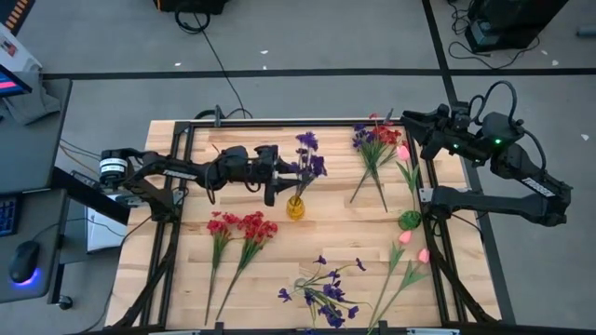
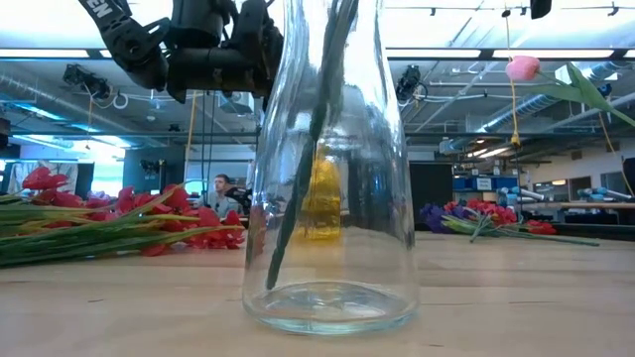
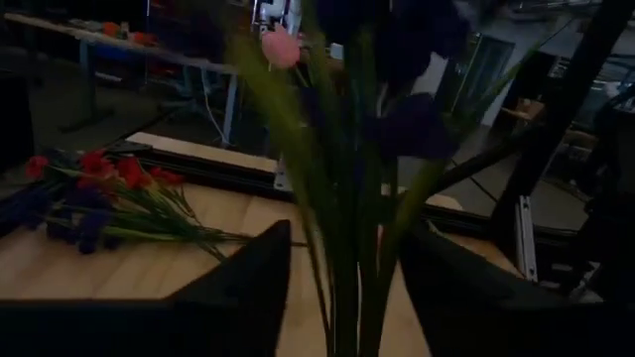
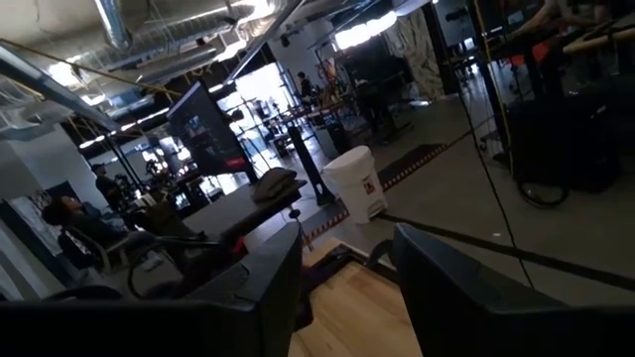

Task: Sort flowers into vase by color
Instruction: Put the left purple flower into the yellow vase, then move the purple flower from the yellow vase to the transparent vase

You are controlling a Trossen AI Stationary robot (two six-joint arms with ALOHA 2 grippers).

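My left gripper (image 1: 285, 177) reaches level over the table's middle, opening around a dark purple sprig (image 1: 308, 154) that stands upright above a small yellow vase (image 1: 295, 207). My right gripper (image 1: 408, 120) hangs open and empty over the far right corner. Just on its near side a pink tulip (image 1: 403, 152) rises from a green vase (image 1: 410, 221). Red sprigs (image 1: 238, 228) lie flat on the left. Purple blooms stand in a clear glass vase near the table's near edge. Two more pink tulips (image 1: 415, 247) lie on the right. My left gripper has the purple sprig's green stems (image 3: 349, 283) loose between its two fingers (image 3: 260, 283), below the blooms. The fingers come level from the table's left and lie across the stems. The sprig stands upright, and its stem runs down to the yellow vase's mouth (image 1: 295, 199).
A clear glass vase (image 2: 327, 169) with one green stem in it stands right in front of the low camera. A mixed red and purple bunch (image 1: 372, 140) lies near the far edge. A black frame rail (image 1: 177, 186) borders the wooden table. People sit in the room behind.
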